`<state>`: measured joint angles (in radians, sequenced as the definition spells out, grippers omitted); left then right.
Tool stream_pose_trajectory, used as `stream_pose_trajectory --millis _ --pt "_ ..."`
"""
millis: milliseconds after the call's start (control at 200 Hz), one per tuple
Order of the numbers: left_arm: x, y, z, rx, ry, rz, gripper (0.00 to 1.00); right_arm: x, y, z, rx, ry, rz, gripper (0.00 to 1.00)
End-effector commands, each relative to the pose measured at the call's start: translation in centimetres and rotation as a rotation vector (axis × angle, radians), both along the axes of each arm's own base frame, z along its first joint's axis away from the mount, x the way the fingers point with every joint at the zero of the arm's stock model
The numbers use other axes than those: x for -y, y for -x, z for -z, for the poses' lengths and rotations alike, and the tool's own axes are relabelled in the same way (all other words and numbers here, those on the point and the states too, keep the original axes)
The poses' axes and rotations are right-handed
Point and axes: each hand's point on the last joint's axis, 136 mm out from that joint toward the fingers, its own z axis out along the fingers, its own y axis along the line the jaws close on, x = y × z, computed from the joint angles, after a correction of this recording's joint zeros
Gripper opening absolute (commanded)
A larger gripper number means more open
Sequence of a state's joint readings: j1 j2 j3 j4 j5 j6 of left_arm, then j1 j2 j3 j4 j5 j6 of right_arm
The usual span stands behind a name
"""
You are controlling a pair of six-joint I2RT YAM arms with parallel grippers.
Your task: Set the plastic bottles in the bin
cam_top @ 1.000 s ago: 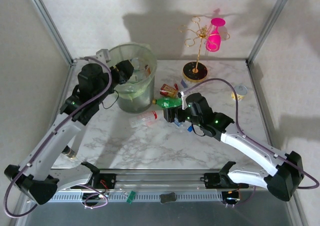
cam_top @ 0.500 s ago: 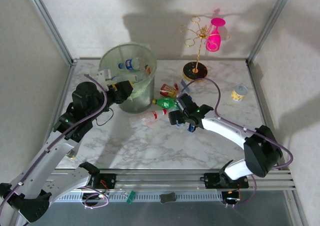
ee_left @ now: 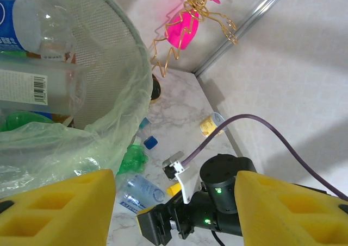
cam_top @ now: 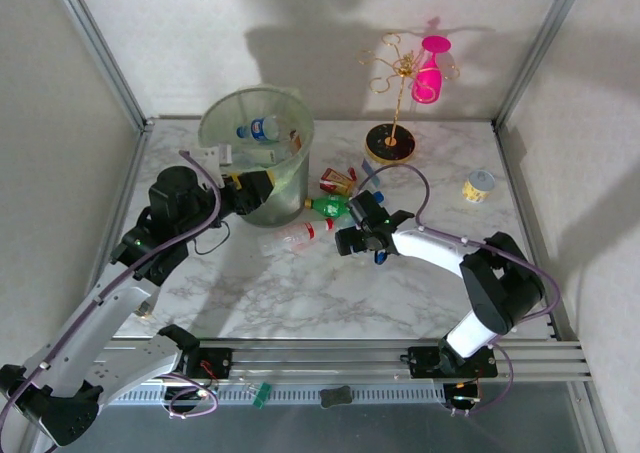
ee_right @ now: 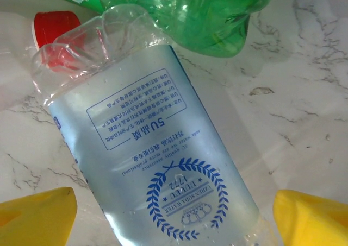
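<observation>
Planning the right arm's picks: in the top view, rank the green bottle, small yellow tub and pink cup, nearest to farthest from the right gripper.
From the right gripper:
1. green bottle, just beyond it.
2. small yellow tub, off to the right.
3. pink cup, at the back, up on the gold stand.

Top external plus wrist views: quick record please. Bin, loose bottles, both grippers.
bin: upright, far left of the table, lined; holds bottles, among them a blue-labelled bottle
loose on table: green bottle, red-capped bottle, blue-printed clear bottle, all lying right or in front of the bin
left gripper: open, nothing between the pads, close to the bin's outer wall; contact unclear
right gripper: open, low over the blue-printed clear bottle, one pad on each side, not closed on it
</observation>
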<state>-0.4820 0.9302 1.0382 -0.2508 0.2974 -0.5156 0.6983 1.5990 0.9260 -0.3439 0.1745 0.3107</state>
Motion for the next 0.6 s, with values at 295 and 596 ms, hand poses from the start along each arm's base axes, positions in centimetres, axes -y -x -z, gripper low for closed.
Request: stream_pose_trajectory --millis 295,596 --pt "1.3 0.0 -1.0 0.02 0.025 0.06 0.6 0.3 -0.5 1.8 -0.015 0.061 -0.001 0.68" --pt "1.3 -0.1 -0.9 0.013 0.024 0.06 0.6 -0.2 0.6 1.5 0.003 0.094 -0.026 0.61"
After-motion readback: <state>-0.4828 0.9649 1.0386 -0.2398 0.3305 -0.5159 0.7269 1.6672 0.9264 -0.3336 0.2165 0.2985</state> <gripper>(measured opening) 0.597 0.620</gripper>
